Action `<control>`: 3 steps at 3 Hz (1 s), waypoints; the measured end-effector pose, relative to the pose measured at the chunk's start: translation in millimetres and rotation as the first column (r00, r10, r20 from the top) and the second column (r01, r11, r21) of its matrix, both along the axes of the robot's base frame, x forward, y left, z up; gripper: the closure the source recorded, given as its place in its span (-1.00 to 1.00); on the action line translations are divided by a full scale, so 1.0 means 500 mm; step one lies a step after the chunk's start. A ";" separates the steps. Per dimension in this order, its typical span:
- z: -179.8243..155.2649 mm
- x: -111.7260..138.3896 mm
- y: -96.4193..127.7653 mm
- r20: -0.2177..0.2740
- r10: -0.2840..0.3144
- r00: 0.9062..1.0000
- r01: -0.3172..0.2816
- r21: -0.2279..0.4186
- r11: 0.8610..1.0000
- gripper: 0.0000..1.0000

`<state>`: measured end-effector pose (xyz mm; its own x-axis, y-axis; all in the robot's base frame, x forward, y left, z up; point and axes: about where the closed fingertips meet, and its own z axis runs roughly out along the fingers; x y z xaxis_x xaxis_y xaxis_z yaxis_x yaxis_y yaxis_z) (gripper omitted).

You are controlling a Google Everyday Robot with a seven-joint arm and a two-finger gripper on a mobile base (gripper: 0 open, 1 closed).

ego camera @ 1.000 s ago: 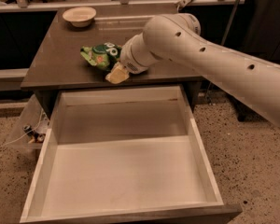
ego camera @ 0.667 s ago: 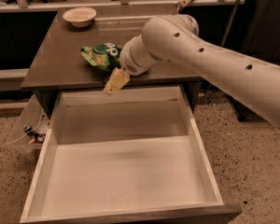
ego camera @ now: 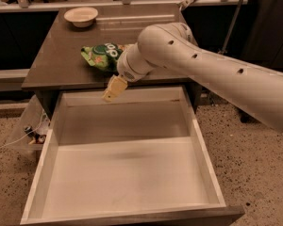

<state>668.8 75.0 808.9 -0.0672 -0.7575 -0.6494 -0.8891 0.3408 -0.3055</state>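
My gripper (ego camera: 111, 90) hangs at the end of the white arm (ego camera: 198, 65). It is just past the table's front edge, above the back left part of the open drawer (ego camera: 127, 173). Nothing shows in it. A green chip bag (ego camera: 100, 56) lies on the dark tabletop (ego camera: 61, 55) right behind the gripper, partly hidden by the wrist. The drawer is pulled far out and its pale inside holds nothing that I can see.
A pale bowl (ego camera: 81, 16) stands at the table's back left. A clear plastic bin with small items (ego camera: 34, 128) stands left of the drawer. Behind the table runs a dark counter with a rail (ego camera: 132, 4). The floor is speckled.
The gripper has come forward and down from beside the chip bag, off the tabletop edge, to over the drawer's back. The bag and drawer have not moved.
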 end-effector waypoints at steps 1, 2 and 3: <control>0.007 0.000 0.000 0.000 0.000 1.000 0.000 0.000 1.000 -1.00; 0.074 -0.018 -0.023 0.054 0.011 0.998 -0.013 0.049 0.999 -1.00; 0.150 -0.046 -0.078 0.133 -0.016 0.991 0.005 0.081 0.997 -1.00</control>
<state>645.6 35.9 883.9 0.0162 -0.7019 -0.7121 -0.8386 0.3783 -0.3920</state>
